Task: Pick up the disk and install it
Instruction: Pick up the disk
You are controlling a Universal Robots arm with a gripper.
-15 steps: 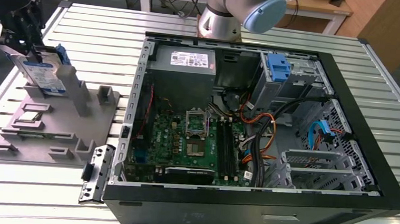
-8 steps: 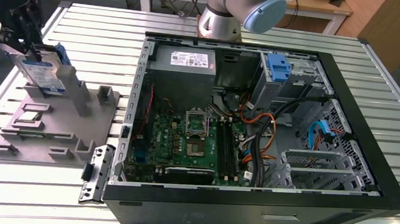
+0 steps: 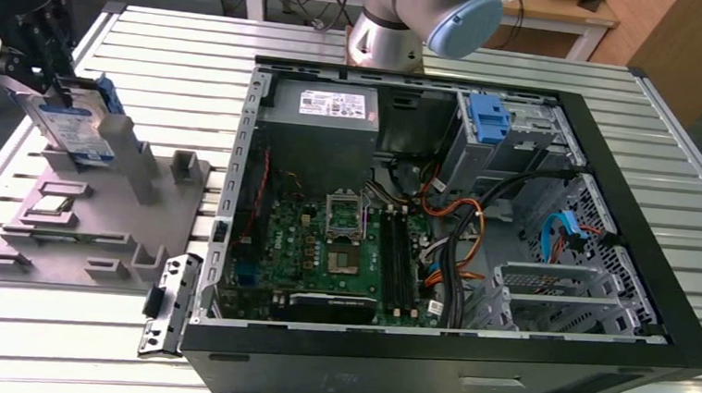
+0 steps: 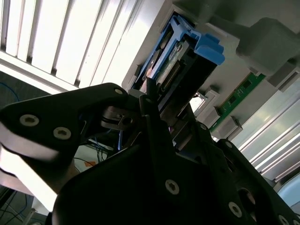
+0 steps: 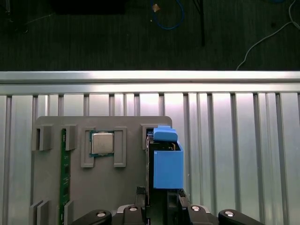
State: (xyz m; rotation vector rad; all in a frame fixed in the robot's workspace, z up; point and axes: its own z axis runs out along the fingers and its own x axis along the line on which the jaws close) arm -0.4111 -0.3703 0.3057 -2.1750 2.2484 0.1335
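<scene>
The disk (image 3: 77,131) stands on edge in a slot of the grey fixture plate (image 3: 101,235), at the exterior view's left, with its white and blue label facing out. My gripper (image 3: 48,78) reaches down onto its top end. The first wrist view has the disk's blue side rail (image 5: 167,164) running between my two fingertips, and the gripper (image 5: 161,196) is shut on it. In the second wrist view a finger (image 4: 151,101) presses against the disk (image 4: 185,54) near its connector end.
An open computer case (image 3: 438,374) lies at the exterior view's right, holding a grey power supply (image 3: 332,107), a motherboard (image 3: 323,241), cables and a blue latch (image 3: 489,118) at the drive bay. The fixture also carries a processor chip (image 5: 101,143) and a green memory stick (image 5: 64,178).
</scene>
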